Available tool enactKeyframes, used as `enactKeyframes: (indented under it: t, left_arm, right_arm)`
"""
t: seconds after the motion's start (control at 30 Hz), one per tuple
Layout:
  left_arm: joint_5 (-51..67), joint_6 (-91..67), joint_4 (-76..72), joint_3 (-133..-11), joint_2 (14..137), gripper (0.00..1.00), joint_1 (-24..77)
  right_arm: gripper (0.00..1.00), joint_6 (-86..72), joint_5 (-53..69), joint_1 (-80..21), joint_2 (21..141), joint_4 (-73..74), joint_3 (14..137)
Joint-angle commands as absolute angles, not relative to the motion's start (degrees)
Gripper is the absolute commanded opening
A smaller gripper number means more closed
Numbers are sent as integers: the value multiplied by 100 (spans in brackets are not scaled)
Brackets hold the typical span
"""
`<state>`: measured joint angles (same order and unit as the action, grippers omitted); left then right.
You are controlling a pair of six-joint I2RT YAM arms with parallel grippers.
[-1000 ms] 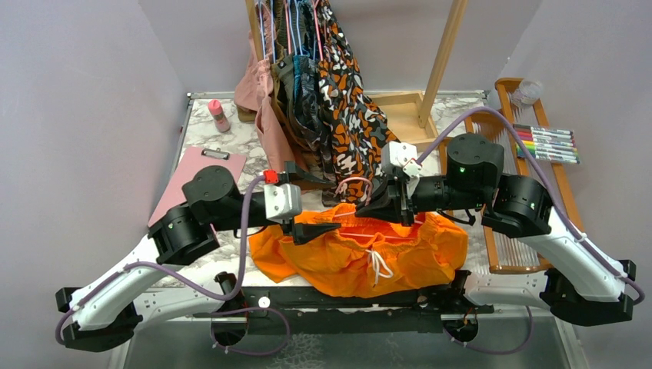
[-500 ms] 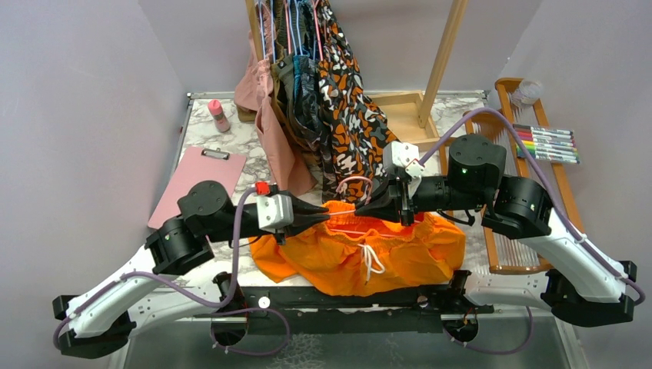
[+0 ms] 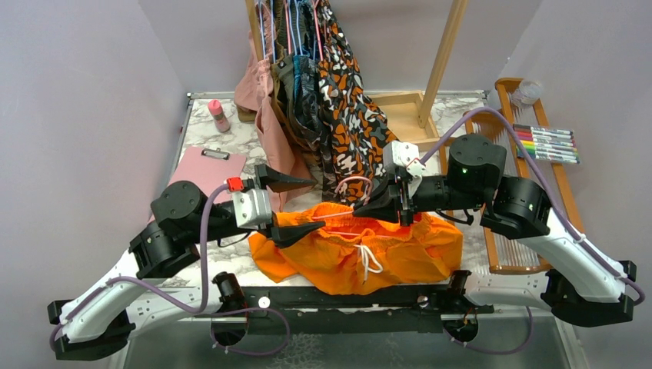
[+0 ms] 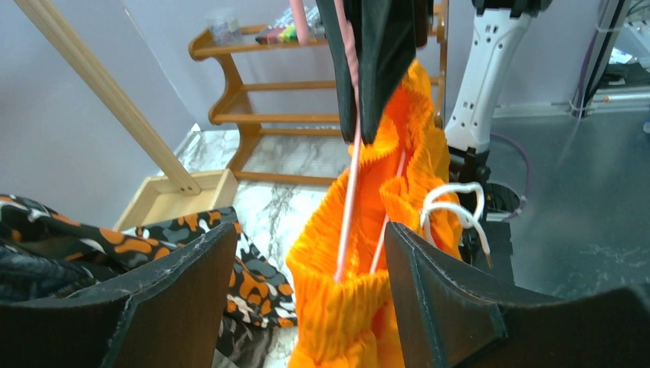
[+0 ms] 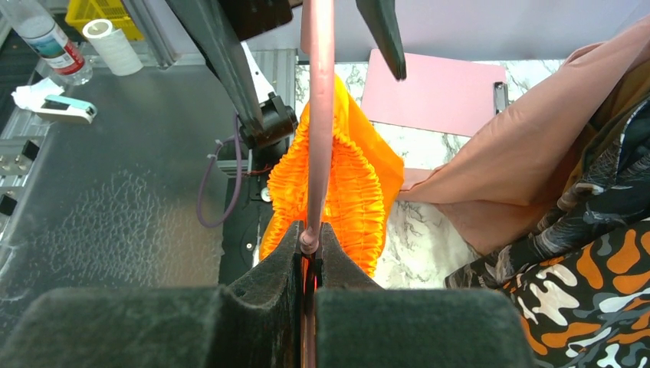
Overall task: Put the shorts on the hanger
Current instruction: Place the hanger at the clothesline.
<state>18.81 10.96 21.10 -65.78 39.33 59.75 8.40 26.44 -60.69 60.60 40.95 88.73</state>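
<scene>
The bright orange shorts (image 3: 361,250) hang above the table's near edge, white drawstring (image 3: 370,261) on top. Their gathered waistband is threaded over the thin pink hanger (image 3: 338,216), whose wires run into the fabric in the left wrist view (image 4: 349,199). My right gripper (image 3: 377,207) is shut on the hanger's wire (image 5: 320,115) above the waistband (image 5: 337,184). My left gripper (image 3: 296,206) is open wide at the shorts' left end. The waistband (image 4: 345,307) sits between its fingers (image 4: 192,284), and I cannot tell whether it touches them.
A wooden rack (image 3: 442,54) at the back holds the blotch-patterned garment (image 3: 350,115), the dusty pink garment (image 3: 273,131) and blue hangers (image 3: 296,23). A pink clipboard (image 3: 201,177) and a small bottle (image 3: 220,115) lie left. A wooden stand with markers (image 3: 550,142) stands right.
My left gripper is still open wide and has moved slightly to the left. The right gripper still holds the hanger in the same place.
</scene>
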Motion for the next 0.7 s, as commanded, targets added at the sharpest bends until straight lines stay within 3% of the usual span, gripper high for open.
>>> enactKeyframes:
  t: [0.0,0.47,0.67]
  left_arm:
    - [2415,1139,1770,-7122,4230,75,5981]
    - [2886,1342,2003,-6877,4935,70,5975]
    - [2877,1374,2017,-6868,5103,47,5970]
  right_arm:
    - [1,746,2855,-6090,6095,3647,8878]
    - [1,703,2964,-6088,6117,3729,8987]
    - [1,708,2969,-6086,6117,3696,8912]
